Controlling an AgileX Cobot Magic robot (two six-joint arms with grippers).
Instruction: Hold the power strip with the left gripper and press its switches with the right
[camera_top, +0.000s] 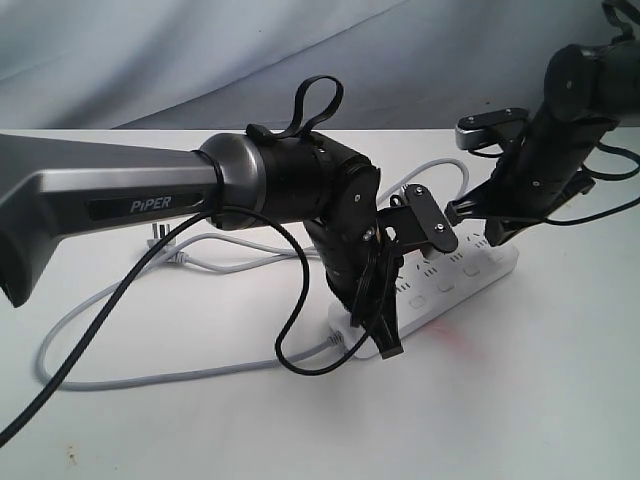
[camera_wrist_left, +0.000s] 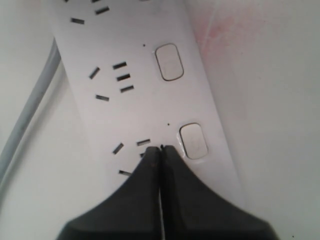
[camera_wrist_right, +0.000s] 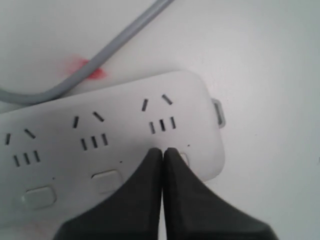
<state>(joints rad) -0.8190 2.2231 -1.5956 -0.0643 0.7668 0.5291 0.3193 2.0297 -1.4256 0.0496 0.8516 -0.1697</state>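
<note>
fingers of the left gripper were seen pressed together with nothing clamped between them. tips were set down on the top face of the power strip, just beside one of the switches. fingers of the right gripper were likewise closed into one point, over the last button at the strip's rounded end. strip was laid diagonally on the white table, centre to centre-right of the exterior frame, with its grey cable looped off to the lower left.

handling, as judged: rigid, light, smooth plastic, so it would likely be skated or tipped by an off-centre push. a hold would best be made by pinning the flat face near the cable end, or across the narrow sides. cable was judged too slack to be used.

hidden: end button was mostly covered by the right tips, so contact couldn't be confirmed. strip's cable end was blocked by the left wrist in the exterior view. plug was only partly made out behind the arm.
</note>
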